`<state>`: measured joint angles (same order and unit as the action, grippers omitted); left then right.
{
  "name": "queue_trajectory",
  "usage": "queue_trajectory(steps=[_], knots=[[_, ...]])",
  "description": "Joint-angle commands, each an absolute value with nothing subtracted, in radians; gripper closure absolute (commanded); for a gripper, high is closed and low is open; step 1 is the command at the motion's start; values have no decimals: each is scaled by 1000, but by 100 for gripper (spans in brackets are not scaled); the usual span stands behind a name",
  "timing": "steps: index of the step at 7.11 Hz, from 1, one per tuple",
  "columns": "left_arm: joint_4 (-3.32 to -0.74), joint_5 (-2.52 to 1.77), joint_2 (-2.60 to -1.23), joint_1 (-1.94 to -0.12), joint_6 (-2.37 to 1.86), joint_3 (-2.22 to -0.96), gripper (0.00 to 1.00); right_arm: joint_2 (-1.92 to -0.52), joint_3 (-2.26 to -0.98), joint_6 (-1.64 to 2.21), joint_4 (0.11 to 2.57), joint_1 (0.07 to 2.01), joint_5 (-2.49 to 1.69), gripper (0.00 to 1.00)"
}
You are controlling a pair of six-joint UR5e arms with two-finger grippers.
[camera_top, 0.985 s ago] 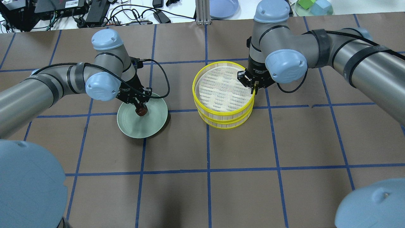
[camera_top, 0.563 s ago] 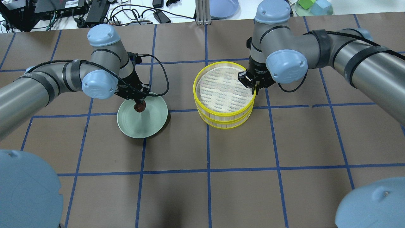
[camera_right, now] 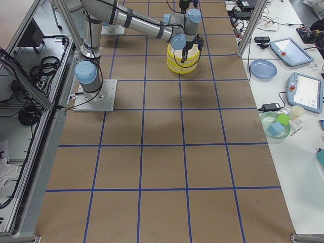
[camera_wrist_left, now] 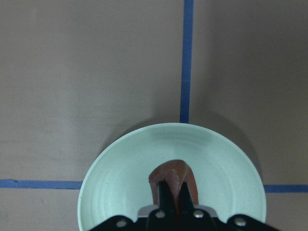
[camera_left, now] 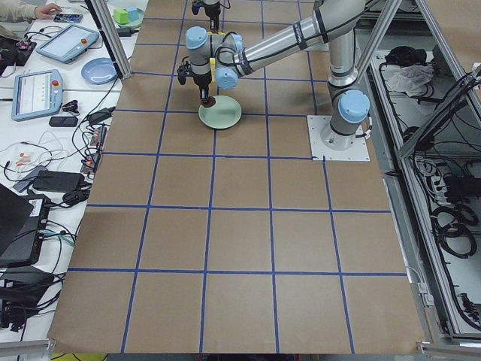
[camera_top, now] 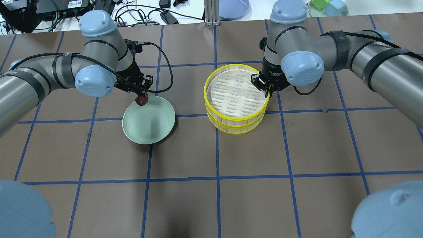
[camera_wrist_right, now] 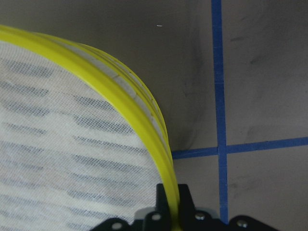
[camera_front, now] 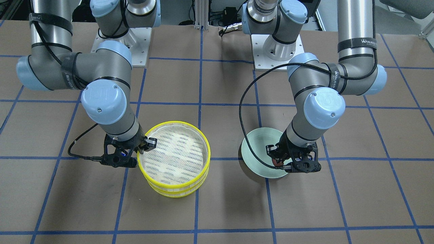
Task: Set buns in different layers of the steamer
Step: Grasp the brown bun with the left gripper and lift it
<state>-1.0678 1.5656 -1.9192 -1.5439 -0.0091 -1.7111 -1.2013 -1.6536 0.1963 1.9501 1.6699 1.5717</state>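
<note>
1. The dark reddish-brown bun (camera_top: 142, 100) is pinched between the fingers of the left gripper (camera_top: 140, 94), whose jaws are nearly together on it. It hangs over the pale green plate (camera_top: 152, 129), lifted off its surface.
2. The left arm reaches in from above. Its wrist is bent so the gripper points straight down.
3. The steamer (camera_front: 179, 188) stands beside the plate, nearer the table's (camera_top: 251, 205) far edge than the robot's edge. Its upper tray (camera_top: 231, 96) sits on the lower tray (camera_top: 238, 129), slightly offset.
4. The upper tray's mesh floor is bare. The lower tray's inside is hidden.
5. The right gripper (camera_wrist_right: 174, 198) is clamped narrowly on the upper tray's yellow rim, one finger inside and one outside, on the side facing the robot's right.
6. The right arm folds at the elbow, with its wrist vertical over that rim.
7. The plate rests on the brown table where two blue tape lines cross.
</note>
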Motion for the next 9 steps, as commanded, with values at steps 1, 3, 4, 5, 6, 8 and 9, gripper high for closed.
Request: queue_trajectory(steps=[1, 3, 4, 5, 6, 8, 9], knots=[[-1069, 1562, -1899, -1549, -14, -1698, 99, -1203, -1664, 195, 1954, 1669, 1571, 100], [-1069, 1554, -1882, -1562, -15, -1698, 98, -1204, -1664, 190, 1951, 1669, 1585, 1], [-1068, 1554, -1876, -1563, -15, -1698, 98, -1215, -1664, 189, 1950, 1669, 1586, 0], [-1068, 1552, -1865, -1569, -18, -1697, 98, -1242, -1654, 187, 1944, 1669, 1586, 0], [-1068, 1545, -1852, -1574, -24, -1695, 98, -1306, -1654, 187, 1930, 1669, 1583, 0], [-1084, 1531, -1851, -1650, -180, -1639, 98, -1472, -1649, 181, 1789, 1661, 1583, 0], [-1136, 1539, -1858, -1693, -231, -1590, 97, -1527, -1648, 164, 1737, 1661, 1585, 0]])
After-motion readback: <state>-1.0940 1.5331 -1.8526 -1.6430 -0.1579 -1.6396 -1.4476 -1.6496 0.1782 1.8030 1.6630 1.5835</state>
